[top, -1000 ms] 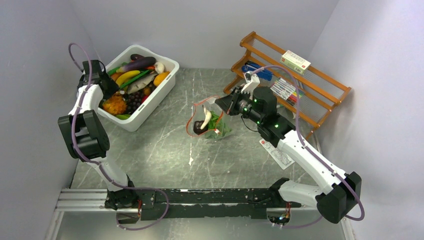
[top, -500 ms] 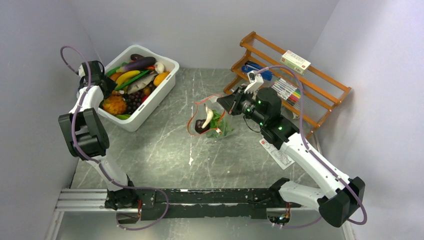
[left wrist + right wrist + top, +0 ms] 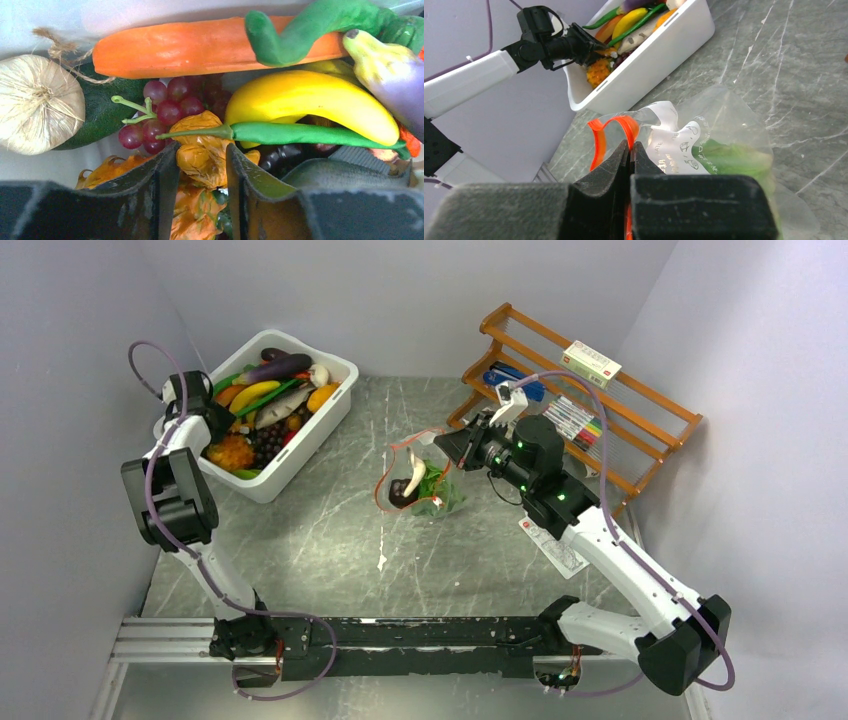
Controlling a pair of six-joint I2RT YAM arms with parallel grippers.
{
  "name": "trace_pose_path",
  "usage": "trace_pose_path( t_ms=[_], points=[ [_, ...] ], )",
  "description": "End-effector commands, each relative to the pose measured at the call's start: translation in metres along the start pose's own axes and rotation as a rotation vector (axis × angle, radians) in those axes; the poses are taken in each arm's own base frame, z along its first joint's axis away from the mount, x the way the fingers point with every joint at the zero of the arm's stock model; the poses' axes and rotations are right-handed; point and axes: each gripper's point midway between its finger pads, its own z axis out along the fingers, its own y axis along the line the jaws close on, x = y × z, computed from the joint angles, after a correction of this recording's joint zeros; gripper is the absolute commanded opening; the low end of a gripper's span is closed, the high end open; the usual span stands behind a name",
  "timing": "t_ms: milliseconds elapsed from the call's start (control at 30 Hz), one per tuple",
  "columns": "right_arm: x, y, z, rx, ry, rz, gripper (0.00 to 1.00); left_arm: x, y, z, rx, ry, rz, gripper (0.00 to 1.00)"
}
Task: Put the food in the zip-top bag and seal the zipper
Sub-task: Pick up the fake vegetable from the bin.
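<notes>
A grey marbled table (image 3: 330, 540) fills the floor between pale walls. At its far left a white bin (image 3: 300, 455) holds most of the food (image 3: 262, 405); a wooden rack (image 3: 640, 410) stands at far right. The zip-top bag (image 3: 724, 130) sits mid-table, its mouth lifted. The right gripper (image 3: 630, 147) is clamped on the orange-red zipper (image 3: 599, 140). The left gripper (image 3: 201, 150) is down in the bin, jaws apart, straddling a crinkled orange fruit (image 3: 200, 132). A lettuce (image 3: 729, 157) and a pale mushroom (image 3: 413, 476) lie inside the bag.
</notes>
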Motion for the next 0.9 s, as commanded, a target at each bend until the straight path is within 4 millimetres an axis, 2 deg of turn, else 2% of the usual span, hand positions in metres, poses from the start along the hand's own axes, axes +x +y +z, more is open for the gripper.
trace_pose_path(
  t_ms=[0, 167, 200, 433, 633, 667, 733, 867],
  points=[
    [-0.019, 0.013, -0.008, -0.033, -0.07, -0.006, 0.0, 0.009, 0.002, 0.009, 0.016, 0.03, 0.009, 0.32],
    [-0.02, 0.011, -0.01, -0.025, -0.077, -0.011, 0.0, 0.004, -0.002, 0.001, 0.037, 0.015, 0.023, 0.09],
    [-0.02, 0.012, -0.01, -0.026, -0.079, -0.009, 0.0, 0.003, -0.004, -0.001, 0.043, 0.018, 0.022, 0.07],
    [-0.022, 0.014, -0.011, -0.03, -0.078, -0.014, 0.0, -0.009, -0.026, -0.028, 0.156, -0.007, 0.015, 0.07],
    [-0.019, 0.011, -0.011, -0.022, -0.075, -0.011, 0.0, -0.021, -0.041, -0.065, 0.248, -0.046, 0.048, 0.07],
    [-0.02, 0.011, -0.011, -0.021, -0.08, -0.005, 0.0, -0.023, -0.041, -0.071, 0.255, -0.053, 0.054, 0.07],
    [-0.009, 0.004, -0.008, -0.009, -0.062, 0.009, 0.0, -0.025, -0.039, -0.083, 0.258, -0.067, 0.066, 0.07],
    [-0.006, 0.001, -0.003, -0.005, -0.051, 0.013, 0.0, -0.03, -0.036, -0.105, 0.271, -0.111, 0.103, 0.07]
  ],
)
